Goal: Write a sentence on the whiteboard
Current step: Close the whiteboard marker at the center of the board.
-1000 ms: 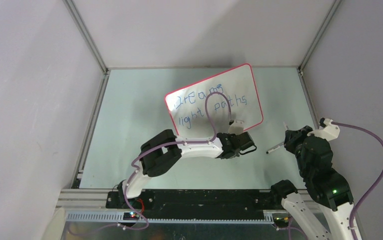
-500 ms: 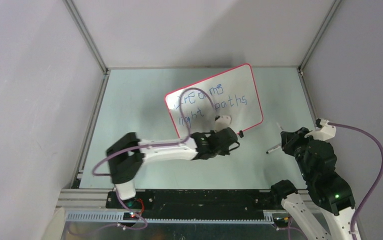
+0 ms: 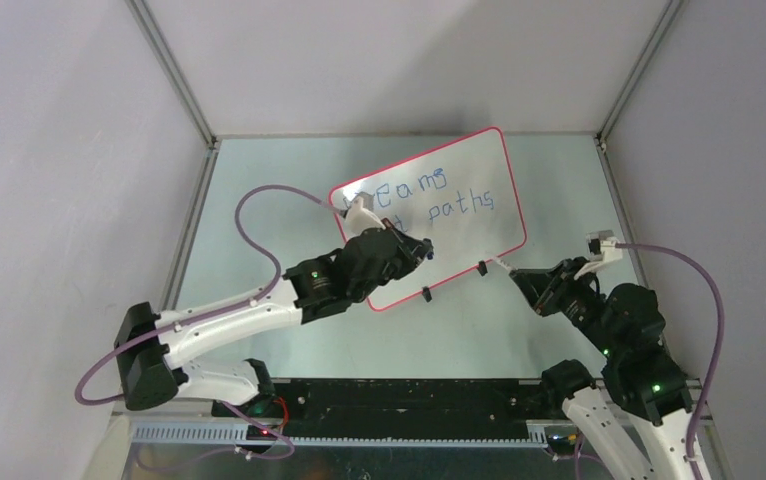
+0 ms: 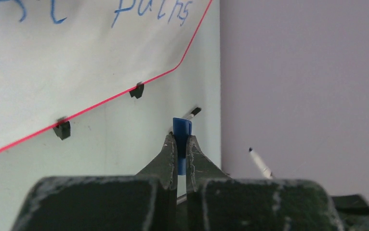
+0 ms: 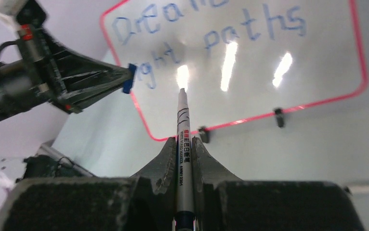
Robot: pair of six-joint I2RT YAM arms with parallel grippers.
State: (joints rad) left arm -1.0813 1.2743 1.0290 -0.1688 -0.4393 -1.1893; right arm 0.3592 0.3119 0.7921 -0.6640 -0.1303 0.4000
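While the whiteboard (image 3: 469,235) is sitting on the pale-walled green table (image 3: 259,230), my left gripper (image 4: 181,139) is pinching a blue cap (image 4: 181,126), my right gripper (image 5: 184,142) a marker (image 5: 181,110).

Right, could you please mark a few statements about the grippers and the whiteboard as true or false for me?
1. The left gripper is shut on a blue marker cap. True.
2. The right gripper is open and empty. False: it is shut on a marker.
3. The sentence on the whiteboard is written in blue. True.
4. The whiteboard is edged in green. False: its edge is red-pink.
5. The marker is capped. False: its tip is bare.
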